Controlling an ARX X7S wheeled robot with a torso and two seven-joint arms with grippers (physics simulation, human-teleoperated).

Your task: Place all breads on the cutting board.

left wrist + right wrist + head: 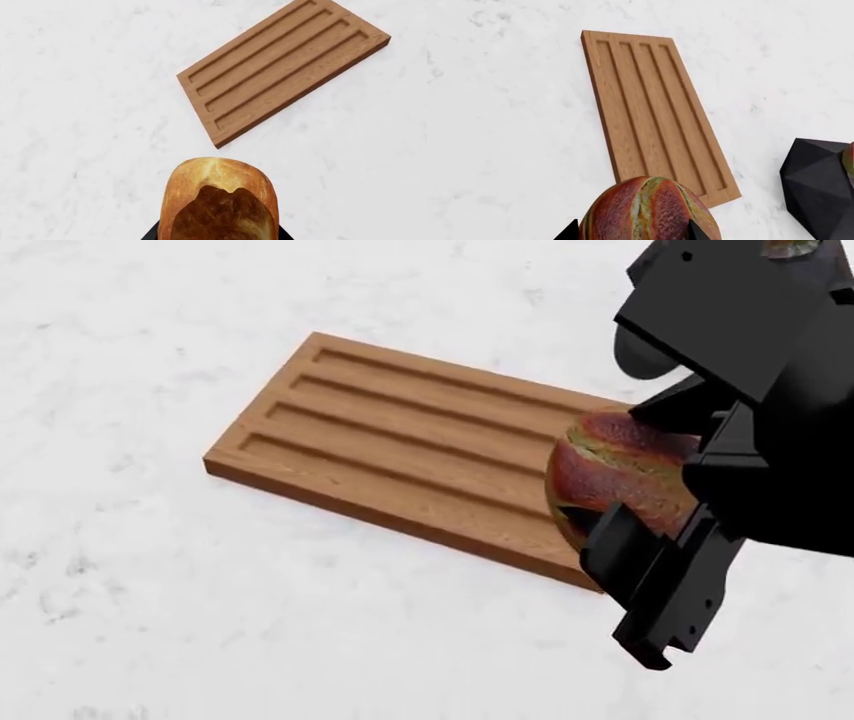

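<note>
Wooden and grooved, the cutting board (400,455) lies bare on the white marbled tabletop (120,620), with neither bread resting on it yet. The striped round loaf (617,480) is gripped between the black fingers of the right pincer (641,510) and is seen in the head view over the board's near right end, apparently raised above it. In the left wrist view the golden-brown roll (220,202) is clamped in the left pincer (217,232), of which only dark corners show, and it is held off the tabletop well apart from the board.

For the step in hand, the loaf would best be brought lower and further in over the grooves before the grip is released, since a release so near the board's edge could let a round loaf roll off onto the tabletop. The fingers should be opened only once contact with the wood is judged to be made. Room should be left at the far end for the roll, so that the two arms are not crowded.
</note>
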